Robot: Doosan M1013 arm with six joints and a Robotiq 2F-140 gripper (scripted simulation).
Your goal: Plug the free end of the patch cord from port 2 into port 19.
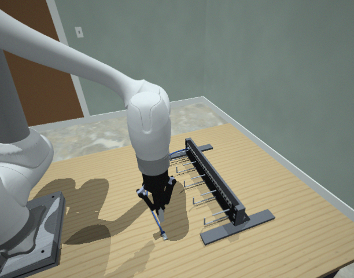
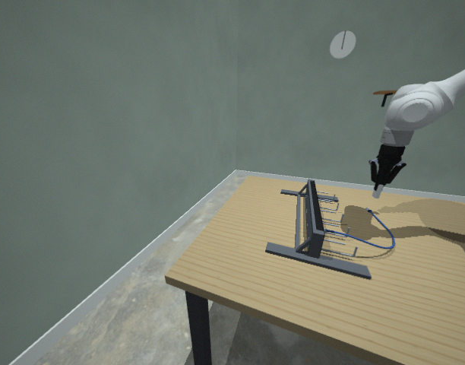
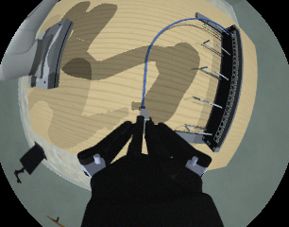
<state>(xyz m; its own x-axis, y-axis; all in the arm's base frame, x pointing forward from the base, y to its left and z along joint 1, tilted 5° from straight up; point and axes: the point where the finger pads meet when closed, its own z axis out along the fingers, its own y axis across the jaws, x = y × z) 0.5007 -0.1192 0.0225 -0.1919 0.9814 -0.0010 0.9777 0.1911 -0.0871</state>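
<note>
My gripper [image 1: 161, 216] [image 2: 377, 192] [image 3: 143, 113] is shut and empty, pointing down well above the table. The blue patch cord [image 1: 155, 218] [image 2: 392, 237] [image 3: 145, 66] runs in an arc from one end of the rack to its free plug. That clear plug [image 1: 164, 236] [image 2: 368, 210] appears to lie on the table, apart from the fingers; in the wrist view the fingertips mostly cover it. The black rack [image 1: 217, 182] [image 2: 312, 207] [image 3: 224, 90] stands upright on two feet, ports facing the arm's side. Its port numbers are too small to read, and the plug's latch side cannot be told.
Several thin metal cord hooks [image 1: 204, 221] [image 2: 355, 251] [image 3: 207, 101] stick out from the rack's port side. The rack's grey foot [image 1: 218, 234] [image 2: 343, 267] is wide. The arm's base plate [image 1: 48, 254] [image 3: 51, 59] stands on the table [image 1: 290, 215] [image 2: 240, 220].
</note>
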